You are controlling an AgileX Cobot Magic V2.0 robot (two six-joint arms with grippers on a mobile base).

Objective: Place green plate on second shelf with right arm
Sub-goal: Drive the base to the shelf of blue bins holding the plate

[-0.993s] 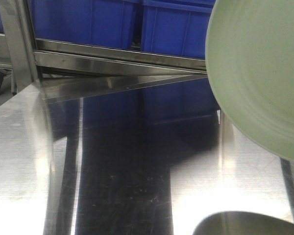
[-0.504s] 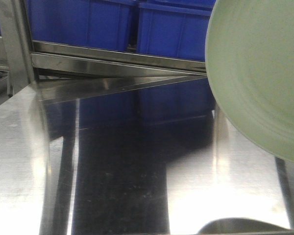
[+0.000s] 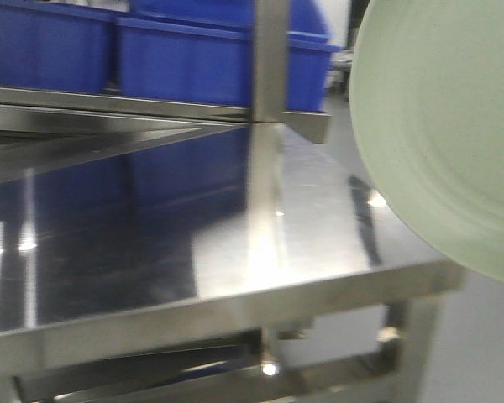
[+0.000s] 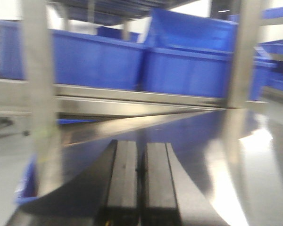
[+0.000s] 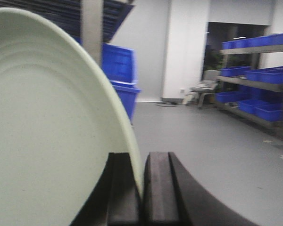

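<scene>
one plate: the green plate (image 5: 47, 117) stood nearly on edge, rising up and to the left of the fingers that held it.
right hand: the right hand (image 5: 140, 183) was clamped on the plate's rim, one finger on each face, with only a short bite of the edge between them.
left hand: the left hand (image 4: 141, 165) had its fingers pressed together with nothing between them, and steel shelf lay below and ahead of it.
plate's place: in the front view the green plate (image 3: 441, 126) hung in the air, apart from the steel shelf (image 3: 235, 290), which lay lower and to the left of the holding hand.
surroundings: blue bins (image 3: 193, 63) sat beyond and to the left of that hand, next to an upright post (image 3: 269, 59).
weight: probably light to moderate, since a rim pinch alone carried it.
stiffness: it looked rigid, with no sag across the disc.
fragility: the material could not be told, so a knock on the steel edge might chip it.
surface: matte with faint concentric rings, likely not very slippery, though the wide disc could pivot in so small a grip.
where to hold: the low upturned rim, as held, seemed the only practical place, and a deeper bite would be steadier.
writing: none could be read on the plate, bins or shelf, and the views were blurred.
</scene>
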